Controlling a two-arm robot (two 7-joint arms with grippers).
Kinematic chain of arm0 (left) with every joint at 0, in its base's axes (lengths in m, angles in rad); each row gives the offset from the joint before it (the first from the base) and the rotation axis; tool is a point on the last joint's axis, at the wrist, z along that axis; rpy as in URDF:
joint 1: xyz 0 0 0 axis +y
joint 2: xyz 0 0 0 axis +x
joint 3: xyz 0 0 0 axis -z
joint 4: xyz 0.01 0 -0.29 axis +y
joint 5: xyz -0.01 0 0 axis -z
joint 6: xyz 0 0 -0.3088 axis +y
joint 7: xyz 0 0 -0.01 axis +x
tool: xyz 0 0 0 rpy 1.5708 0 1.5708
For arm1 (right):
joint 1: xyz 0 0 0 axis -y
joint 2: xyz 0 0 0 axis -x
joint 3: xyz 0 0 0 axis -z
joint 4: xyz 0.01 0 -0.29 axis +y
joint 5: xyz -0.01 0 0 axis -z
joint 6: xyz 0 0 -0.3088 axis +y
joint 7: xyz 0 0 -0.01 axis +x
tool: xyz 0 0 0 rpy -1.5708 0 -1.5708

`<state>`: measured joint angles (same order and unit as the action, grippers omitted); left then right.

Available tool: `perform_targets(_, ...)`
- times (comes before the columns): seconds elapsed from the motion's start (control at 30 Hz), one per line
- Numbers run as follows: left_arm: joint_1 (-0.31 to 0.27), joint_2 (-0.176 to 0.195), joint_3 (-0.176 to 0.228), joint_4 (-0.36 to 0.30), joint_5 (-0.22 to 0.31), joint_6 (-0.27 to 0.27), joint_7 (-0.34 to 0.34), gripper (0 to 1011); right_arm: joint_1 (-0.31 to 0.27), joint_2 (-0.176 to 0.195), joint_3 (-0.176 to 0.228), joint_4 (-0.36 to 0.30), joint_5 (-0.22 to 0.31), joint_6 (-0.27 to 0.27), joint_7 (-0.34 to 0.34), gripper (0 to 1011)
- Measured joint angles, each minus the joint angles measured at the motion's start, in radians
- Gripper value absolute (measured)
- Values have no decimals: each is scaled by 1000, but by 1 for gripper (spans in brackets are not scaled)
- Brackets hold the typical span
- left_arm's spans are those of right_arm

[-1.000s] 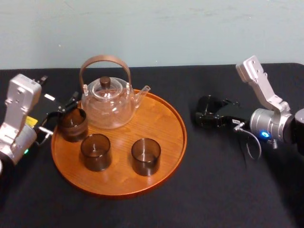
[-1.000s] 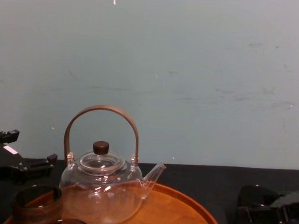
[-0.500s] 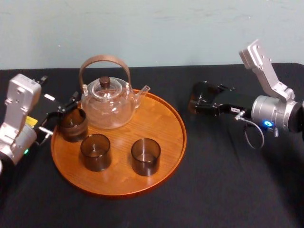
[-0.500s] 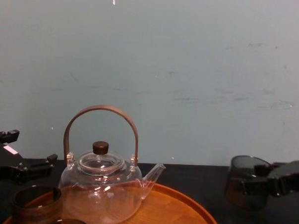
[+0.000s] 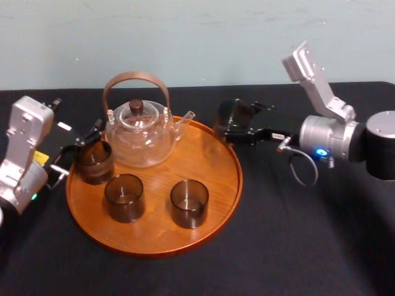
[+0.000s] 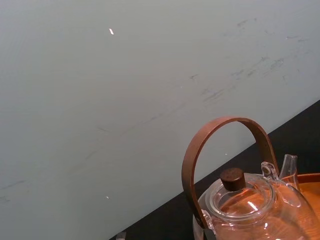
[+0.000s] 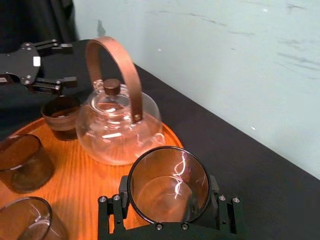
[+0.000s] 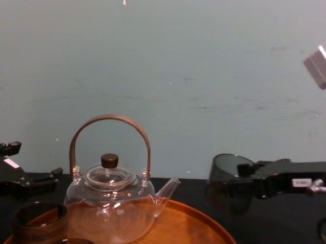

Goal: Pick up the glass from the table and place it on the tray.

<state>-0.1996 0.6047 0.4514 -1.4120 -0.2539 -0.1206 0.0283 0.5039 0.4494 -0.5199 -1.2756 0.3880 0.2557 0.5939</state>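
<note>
now, glass [image 7: 167,181] between fingers [image 7: 226,215] of the right gripper [image 7: 168,212]

- the teapot [image 6: 250,205] loses its lower body below the left wrist view's bottom edge;
- the tray [image 8: 201,230] has its near half cut off by the chest view's bottom edge;
- the right claw [image 7: 169,212] runs off the right wrist view's bottom edge; the glass [image 7: 168,184] it clamps hides its inner faces;
- a tumbler [image 7: 25,220] is cropped at that view's corner
</note>
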Motion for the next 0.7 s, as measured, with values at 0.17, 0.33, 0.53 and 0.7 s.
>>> perform_targets(0.17, 0, 0, 0, 0, 0, 0, 0, 1001, 25, -27, -30, 33, -1, -11, 11, 904)
perform_targets(0.33, 0, 0, 0, 0, 0, 0, 0, 1001, 39, -46, -55, 62, -6, -18, 18, 904)
perform_targets(0.53, 0, 0, 0, 0, 0, 0, 0, 1001, 49, -64, -84, 97, -19, -27, 28, 904)
perform_targets(0.7, 0, 0, 0, 0, 0, 0, 0, 1001, 52, -75, -99, 120, -26, -33, 35, 904)
